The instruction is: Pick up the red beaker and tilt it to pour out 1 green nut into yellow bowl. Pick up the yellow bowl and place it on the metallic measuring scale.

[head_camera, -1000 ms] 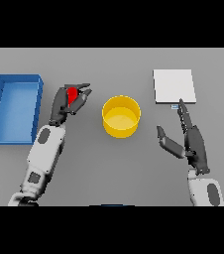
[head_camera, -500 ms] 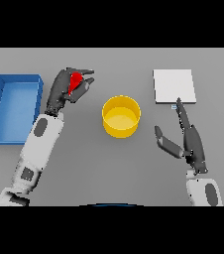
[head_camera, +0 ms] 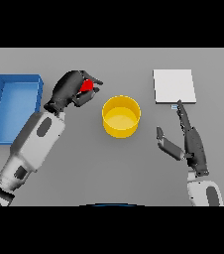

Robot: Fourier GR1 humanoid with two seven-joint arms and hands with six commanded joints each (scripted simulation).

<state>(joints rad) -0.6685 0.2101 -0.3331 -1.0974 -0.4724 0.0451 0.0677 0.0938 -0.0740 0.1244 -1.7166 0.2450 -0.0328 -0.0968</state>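
The left hand (head_camera: 69,91) grips the beaker (head_camera: 86,86): fingers and thumb curl round it, and only a small red patch shows between them. The hand covers most of the vessel, so its long axis and the direction of its mouth cannot be read with certainty. No nut is visible.

The bowl (head_camera: 121,115) stands on the table (head_camera: 112,64) to the right of the beaker and slightly nearer the robot. The two are near each other but apart, and the beaker is not over the bowl's opening. This offset governs the coming move. In judgement, the left hand must carry the beaker rightward and toward the robot until its mouth is above the bowl, then tilt it toward the bowl.

The right hand (head_camera: 189,143) rests near the table's right side, fingers straight and relaxed, holding nothing. Its fingertips point toward the scale (head_camera: 174,86), just short of its near edge. The bowl lies between the two hands. The right hand is the nearer one to the scale.

A blue bin (head_camera: 15,81) sits at the far left, beside the left arm.
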